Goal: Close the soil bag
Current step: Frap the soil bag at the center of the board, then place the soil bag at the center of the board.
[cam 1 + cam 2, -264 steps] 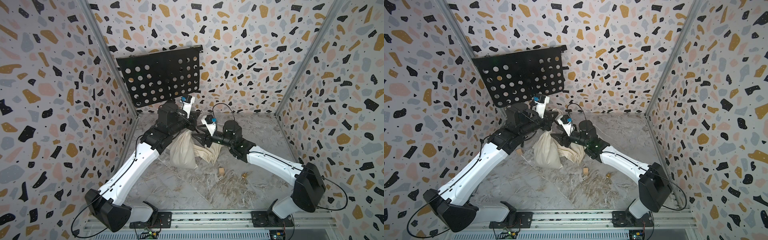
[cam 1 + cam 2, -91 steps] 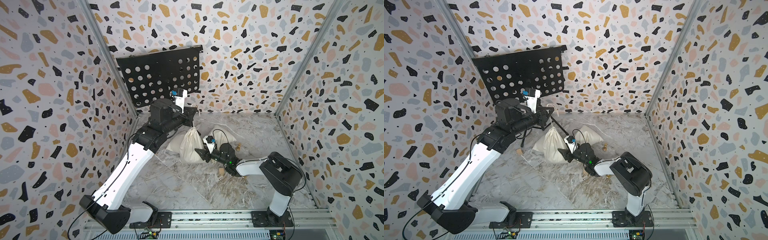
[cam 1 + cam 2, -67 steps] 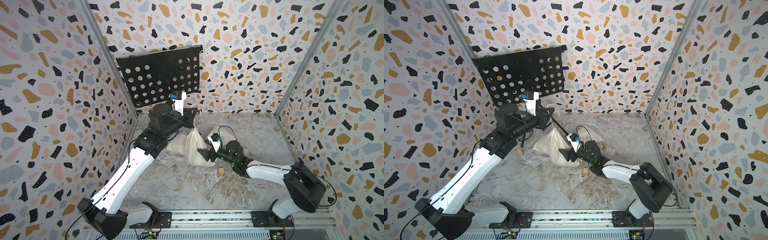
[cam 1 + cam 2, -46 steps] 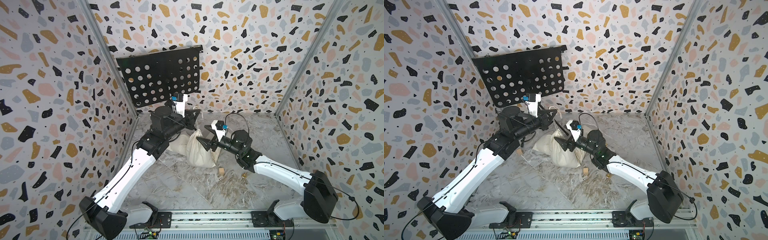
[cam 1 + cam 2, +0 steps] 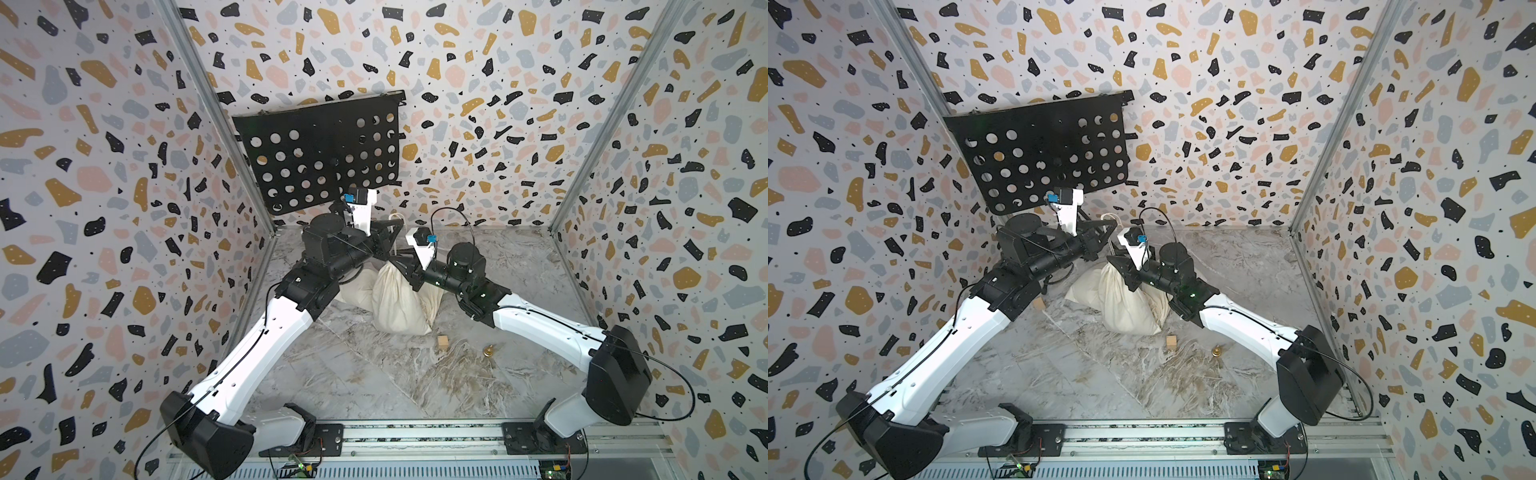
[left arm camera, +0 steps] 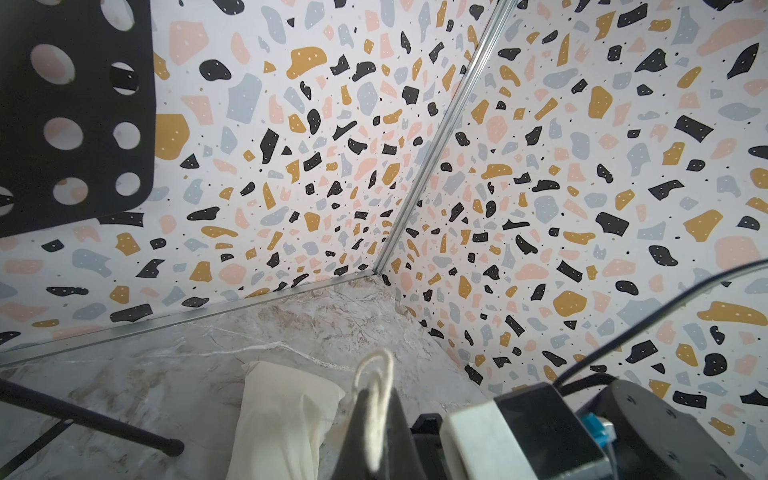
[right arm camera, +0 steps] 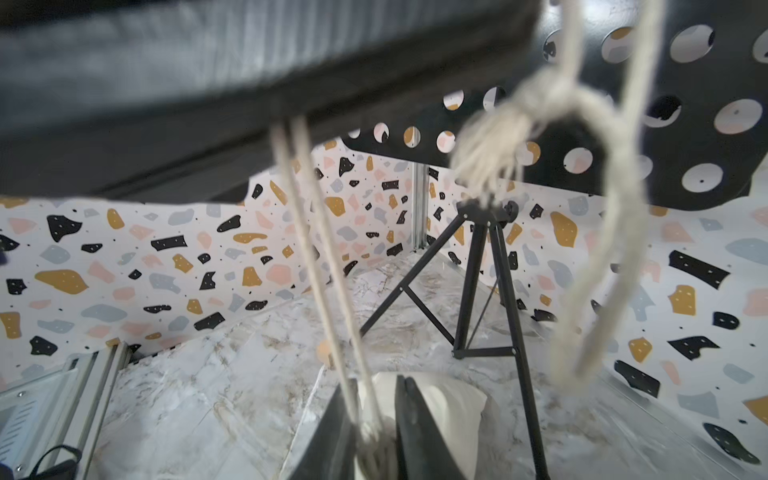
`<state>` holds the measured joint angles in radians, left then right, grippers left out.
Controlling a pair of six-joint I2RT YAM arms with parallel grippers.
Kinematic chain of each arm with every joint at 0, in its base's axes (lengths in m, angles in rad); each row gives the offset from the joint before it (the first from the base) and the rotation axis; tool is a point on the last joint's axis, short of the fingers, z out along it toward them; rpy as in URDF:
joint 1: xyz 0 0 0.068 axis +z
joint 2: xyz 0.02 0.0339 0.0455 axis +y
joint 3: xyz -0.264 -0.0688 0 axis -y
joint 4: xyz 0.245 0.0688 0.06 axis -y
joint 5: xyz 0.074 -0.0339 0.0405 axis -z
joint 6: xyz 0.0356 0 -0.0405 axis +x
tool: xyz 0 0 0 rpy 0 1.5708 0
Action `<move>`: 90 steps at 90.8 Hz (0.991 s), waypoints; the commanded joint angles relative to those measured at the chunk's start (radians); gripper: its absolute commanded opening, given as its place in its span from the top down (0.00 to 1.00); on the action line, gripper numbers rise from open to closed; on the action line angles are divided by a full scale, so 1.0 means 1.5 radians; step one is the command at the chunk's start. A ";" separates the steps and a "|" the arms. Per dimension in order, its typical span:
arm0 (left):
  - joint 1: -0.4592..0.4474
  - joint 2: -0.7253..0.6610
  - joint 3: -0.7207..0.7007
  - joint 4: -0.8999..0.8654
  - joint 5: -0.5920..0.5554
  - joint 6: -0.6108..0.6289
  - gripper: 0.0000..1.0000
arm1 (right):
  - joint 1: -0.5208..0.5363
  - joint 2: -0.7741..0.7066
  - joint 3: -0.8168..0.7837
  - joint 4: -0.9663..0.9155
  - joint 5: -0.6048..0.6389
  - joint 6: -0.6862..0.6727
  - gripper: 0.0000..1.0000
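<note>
Soil bag [image 5: 399,299] standing, left tool [image 6: 374,399] pinching drawstring [image 6: 376,353], right tool [image 7: 372,386] closing around its gathered neck

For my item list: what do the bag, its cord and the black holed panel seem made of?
Soil bag: cream matte cloth, probably cotton; it creases softly.
Drawstring: pale twisted fibre cord, frayed at its knot.
Perforated panel: black matte rigid sheet, likely painted metal.
</note>
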<state>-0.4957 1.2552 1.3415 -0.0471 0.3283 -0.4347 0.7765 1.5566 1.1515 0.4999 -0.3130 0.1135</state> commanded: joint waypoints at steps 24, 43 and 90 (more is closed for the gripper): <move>0.004 -0.004 0.214 0.069 0.028 0.032 1.00 | -0.006 0.161 -0.244 0.075 0.114 0.045 0.77; 0.005 0.015 0.252 0.047 0.038 0.033 1.00 | -0.008 0.168 -0.255 0.092 0.095 0.041 0.66; 0.006 -0.205 -0.002 -0.154 -0.330 0.199 1.00 | 0.107 0.134 -0.072 0.071 -0.088 0.107 0.86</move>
<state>-0.4927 1.0679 1.3521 -0.3401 0.0834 -0.2512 0.8505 1.7248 0.9321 0.6563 -0.3168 0.2077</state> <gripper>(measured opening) 0.043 0.136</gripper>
